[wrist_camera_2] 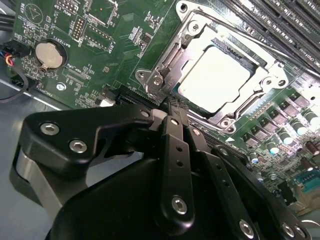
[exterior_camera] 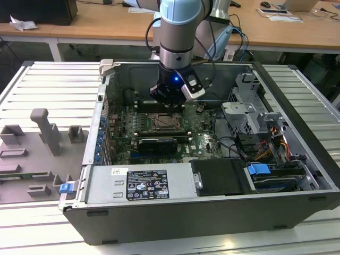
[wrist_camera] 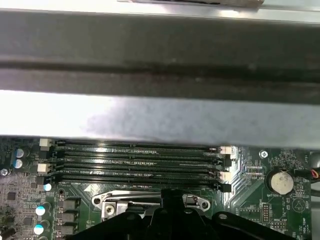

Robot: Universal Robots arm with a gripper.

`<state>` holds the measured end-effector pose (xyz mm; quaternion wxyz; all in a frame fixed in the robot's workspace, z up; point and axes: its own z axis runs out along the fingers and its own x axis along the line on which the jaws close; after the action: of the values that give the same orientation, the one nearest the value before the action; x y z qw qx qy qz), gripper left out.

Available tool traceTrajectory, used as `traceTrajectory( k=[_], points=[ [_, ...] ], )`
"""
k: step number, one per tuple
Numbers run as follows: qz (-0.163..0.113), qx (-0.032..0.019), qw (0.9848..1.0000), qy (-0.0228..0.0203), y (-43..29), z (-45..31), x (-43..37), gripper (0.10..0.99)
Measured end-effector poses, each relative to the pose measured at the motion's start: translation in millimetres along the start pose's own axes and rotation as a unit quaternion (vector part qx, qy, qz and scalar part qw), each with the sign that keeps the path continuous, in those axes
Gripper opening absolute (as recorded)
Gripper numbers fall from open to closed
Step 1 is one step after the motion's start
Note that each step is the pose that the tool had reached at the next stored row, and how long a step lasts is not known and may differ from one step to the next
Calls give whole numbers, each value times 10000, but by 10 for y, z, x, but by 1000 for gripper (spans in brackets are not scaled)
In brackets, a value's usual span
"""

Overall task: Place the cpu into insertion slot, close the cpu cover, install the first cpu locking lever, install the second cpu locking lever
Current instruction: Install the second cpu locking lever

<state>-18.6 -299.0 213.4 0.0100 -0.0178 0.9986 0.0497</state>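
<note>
Nearest us in the second wrist view, our gripper (wrist_camera_2: 172, 107) has its fingers drawn together, gripping nothing we can make out, the tips just at the insertion slot's (wrist_camera_2: 200, 112) rim. Beyond them the cpu (wrist_camera_2: 214, 79) lies seated in the slot with the cpu cover (wrist_camera_2: 170, 55) closed down around it; whether the levers are latched, we cannot tell.

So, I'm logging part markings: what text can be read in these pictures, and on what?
White label on the power supply housing: print too small to read.
Green circuit board, lettering near the coin cell: too small and blurred to read.
Cpu top: no marking can be made out.
</note>
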Motion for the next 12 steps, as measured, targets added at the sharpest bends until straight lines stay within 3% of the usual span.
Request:
traceTrajectory(
  k=[5, 8, 10, 12],
  points=[
    [0, 3, 10000, 0, 18, -182, -4, 106],
    [0, 8, 10000, 0, 33, -334, -8, 106],
    [-1, 8, 10000, 0, 19, -347, -8, 106],
    [0, 8, 10000, 0, -39, -353, -5, 106]
  ],
)
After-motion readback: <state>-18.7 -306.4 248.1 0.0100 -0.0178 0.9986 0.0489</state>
